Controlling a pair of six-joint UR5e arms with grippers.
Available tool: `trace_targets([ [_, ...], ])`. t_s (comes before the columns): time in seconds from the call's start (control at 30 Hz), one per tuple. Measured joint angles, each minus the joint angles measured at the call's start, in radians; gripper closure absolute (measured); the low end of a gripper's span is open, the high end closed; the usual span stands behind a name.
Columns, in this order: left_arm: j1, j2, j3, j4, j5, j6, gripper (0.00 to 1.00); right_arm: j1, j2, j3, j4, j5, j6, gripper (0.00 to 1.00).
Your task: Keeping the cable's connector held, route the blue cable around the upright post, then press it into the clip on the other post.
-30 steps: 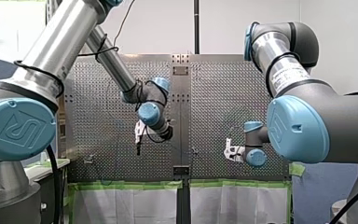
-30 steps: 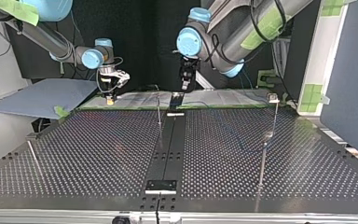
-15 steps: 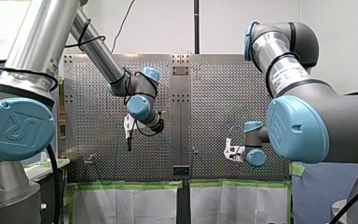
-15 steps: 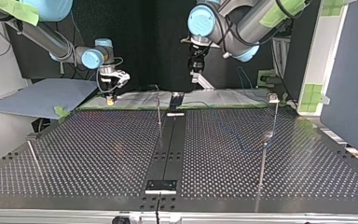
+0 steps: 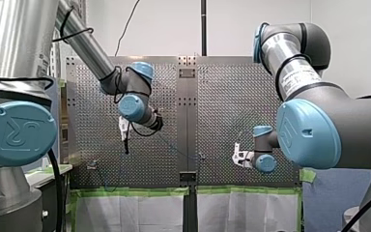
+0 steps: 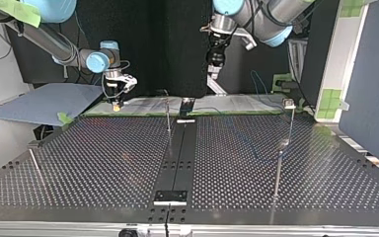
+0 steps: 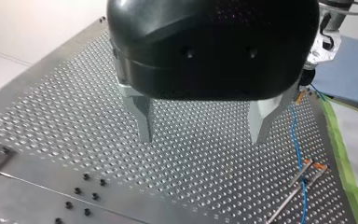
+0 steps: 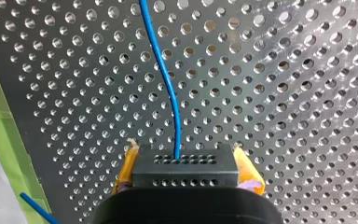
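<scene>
The blue cable [image 8: 165, 79] leaves the connector [image 8: 185, 163] straight ahead and runs loose over the surface [image 6: 103, 163]. The connector is clamped between the yellow pads [image 8: 123, 175] of my right tool [image 6: 115, 102], at ten o'clock in the top view. The hold is done, but I judge the routing unstarted. The cable seems neither round the post [image 6: 168, 118], at the connector's three o'clock, nor in the clip [image 6: 289, 103] further that way. My left tool [image 7: 203, 123] hangs wide and empty, raised near twelve o'clock.

Silver arm tubes [image 5: 24, 38], pale-blue joint caps [image 5: 17, 133], black cables [image 5: 54, 188], black left gripper [image 7: 201, 140], metal jaws
</scene>
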Motion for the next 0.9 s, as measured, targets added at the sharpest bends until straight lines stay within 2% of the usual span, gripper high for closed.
trace_targets([
  [0.37,0.007,0.121,-0.119,0.037,0.005,0.004,0.00,-0.010,0.000,0.000,0.005,0.000,0.001,1.00],
  [0.5,0.004,0.159,-0.136,0.041,0.005,0.019,0.00,-0.011,0.000,0.000,0.006,0.000,0.000,1.00],
  [0.9,0.002,0.177,-0.139,0.042,0.004,0.027,0.00,-0.011,0.000,0.000,0.007,0.000,-0.001,1.00],
])
